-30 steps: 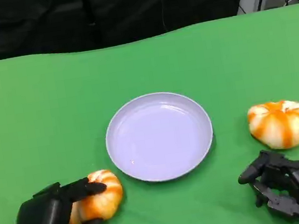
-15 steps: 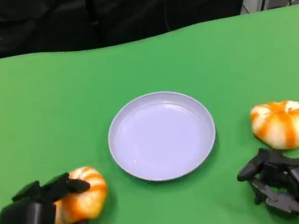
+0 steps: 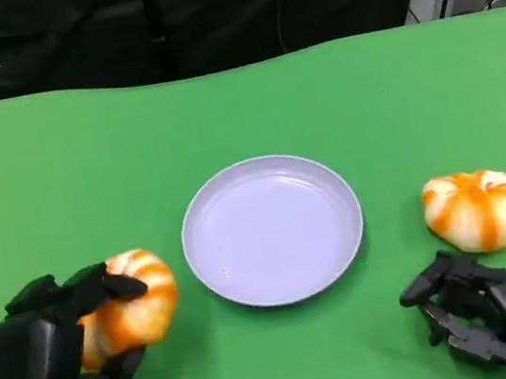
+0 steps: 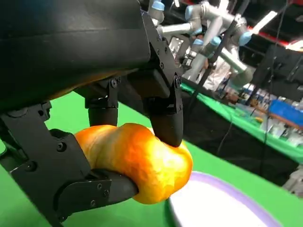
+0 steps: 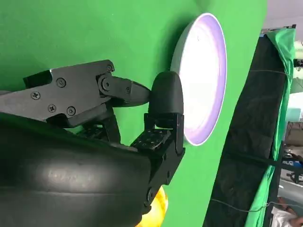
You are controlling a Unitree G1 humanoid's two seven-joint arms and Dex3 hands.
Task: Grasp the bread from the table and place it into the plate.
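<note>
An orange-and-white striped bread roll (image 3: 133, 309) is gripped by my left hand (image 3: 54, 357) at the lower left, left of the plate; the left wrist view shows the roll (image 4: 137, 161) pinched between the fingers above the green cloth. The pale lilac plate (image 3: 272, 229) lies in the middle of the table with nothing in it, and its rim (image 4: 222, 189) shows just past the held roll. A second striped roll (image 3: 477, 208) lies on the cloth to the plate's right. My right hand (image 3: 486, 312) rests near the front right, just before that roll, holding nothing, fingers closed.
The green cloth (image 3: 88, 166) covers the whole table up to a black curtain at the back. The right wrist view shows the plate (image 5: 203, 75) beyond my right hand's fingers (image 5: 161, 109). Other robot arms and benches stand in the background of the left wrist view.
My left hand has closed on the bread roll and drawn it left and slightly up, away from the plate. The right hand has stayed put.
</note>
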